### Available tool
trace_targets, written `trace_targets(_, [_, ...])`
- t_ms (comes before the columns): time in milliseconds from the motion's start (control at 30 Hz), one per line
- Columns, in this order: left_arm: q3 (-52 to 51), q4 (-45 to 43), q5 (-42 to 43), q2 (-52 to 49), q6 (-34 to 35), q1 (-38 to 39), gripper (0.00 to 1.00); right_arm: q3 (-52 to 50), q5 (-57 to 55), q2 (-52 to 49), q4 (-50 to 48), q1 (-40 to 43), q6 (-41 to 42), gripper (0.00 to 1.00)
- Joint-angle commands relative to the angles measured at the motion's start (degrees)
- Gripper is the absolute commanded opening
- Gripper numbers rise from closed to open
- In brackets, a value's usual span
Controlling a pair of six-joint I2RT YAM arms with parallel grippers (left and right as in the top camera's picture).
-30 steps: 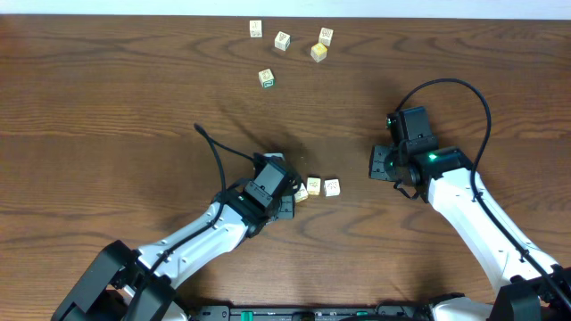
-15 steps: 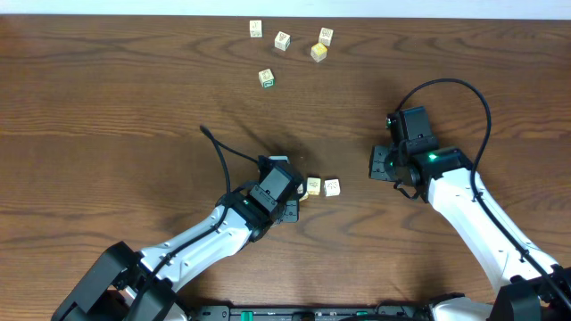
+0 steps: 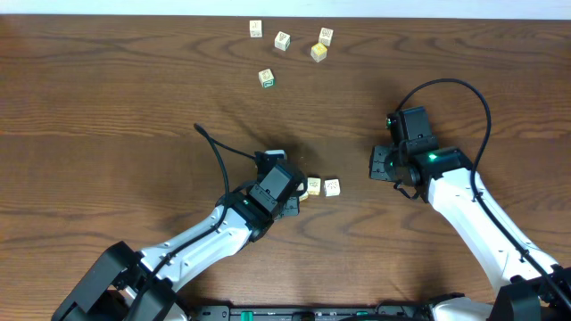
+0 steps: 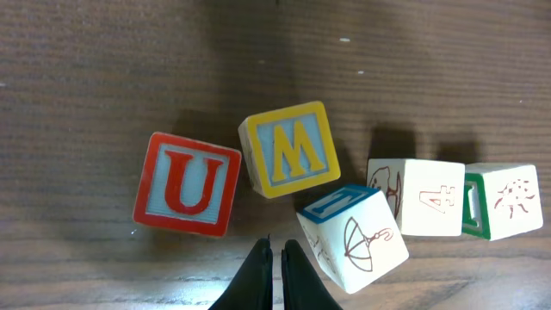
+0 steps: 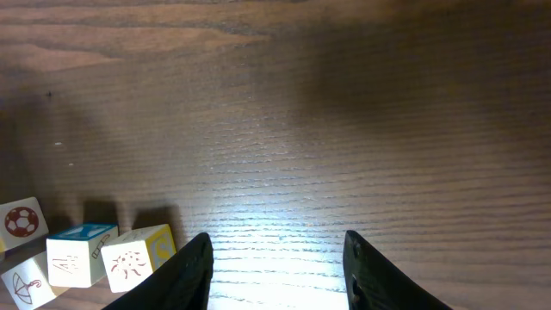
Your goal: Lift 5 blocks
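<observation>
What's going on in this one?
The left gripper is shut and empty, tips just short of a cluster of five blocks: a red U block, a yellow M block, a tilted umbrella block and two more. None is held. The right gripper hangs open over bare table beside them.

This looks like a robotics lab or test bench — two white-and-black arms [image 3: 464, 201] stand at the near edge of a dark wood-grain tabletop [image 3: 107, 107], black cables [image 3: 453, 81] loop loose from their wrists, small alphabet blocks [image 3: 265, 78] lie scattered on the wood, and a plain pale strip [image 3: 401, 7] runs along the far edge
</observation>
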State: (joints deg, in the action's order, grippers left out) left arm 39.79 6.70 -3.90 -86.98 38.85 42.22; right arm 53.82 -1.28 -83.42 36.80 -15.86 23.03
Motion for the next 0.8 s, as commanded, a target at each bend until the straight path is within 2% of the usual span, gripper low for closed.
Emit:
trace_targets(0, [-0.24, -0.74, -1.7, -1.07, 0.52, 0.13, 0.07, -0.07, -0.83, 0.04, 0.0, -0.42, 0.07, 0.46])
trace_targets(767, [-0.24, -4.09, 2.23, -3.08, 0.87, 0.13, 0.08, -0.07, -1.16, 0.04, 0.02, -0.42, 0.04, 0.47])
